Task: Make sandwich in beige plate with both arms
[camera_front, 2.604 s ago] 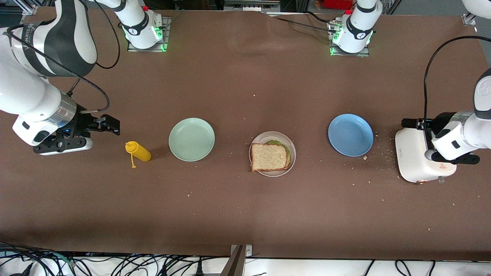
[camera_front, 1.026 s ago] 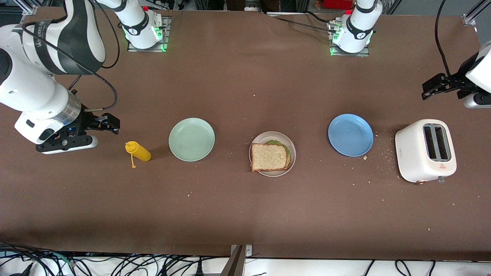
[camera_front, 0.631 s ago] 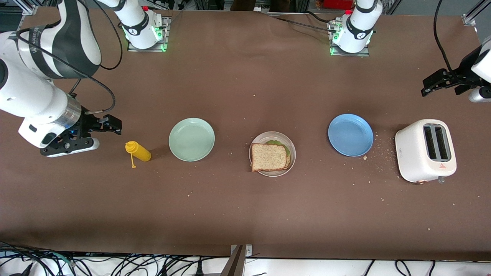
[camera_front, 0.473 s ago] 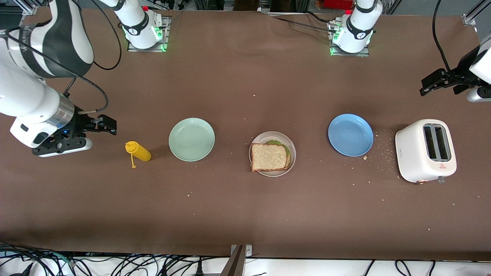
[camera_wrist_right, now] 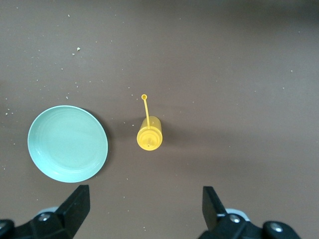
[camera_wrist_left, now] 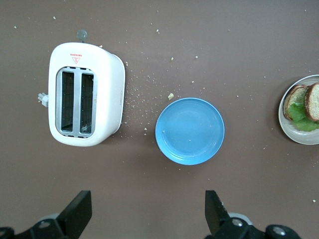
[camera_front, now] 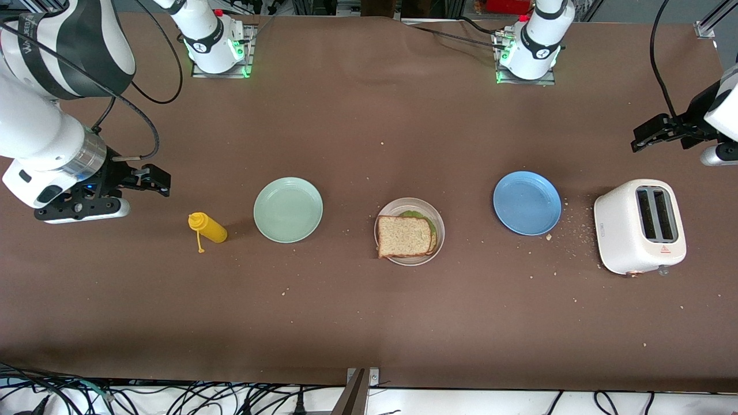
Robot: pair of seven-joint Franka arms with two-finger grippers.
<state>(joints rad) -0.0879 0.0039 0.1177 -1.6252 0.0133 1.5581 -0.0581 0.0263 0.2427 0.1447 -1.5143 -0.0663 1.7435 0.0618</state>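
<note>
Wholemeal sandwich (camera_front: 406,236) rests assembled on the beige plate (camera_front: 437,222), midway between the mint-green plate (camera_front: 288,209) and blue plate (camera_front: 527,203), while left tool (camera_front: 646,133) and right tool (camera_front: 154,182), both released and empty, have retreated outward from it, indicating the task appears complete.

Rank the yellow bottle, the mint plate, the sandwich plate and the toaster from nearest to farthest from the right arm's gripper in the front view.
From the right gripper, open, toward the right arm's end:
1. Yellow bottle, beside it.
2. Mint-green plate, next along.
3. Beige plate with the sandwich, mid-table.
4. Toaster, at the left arm's end.
</note>
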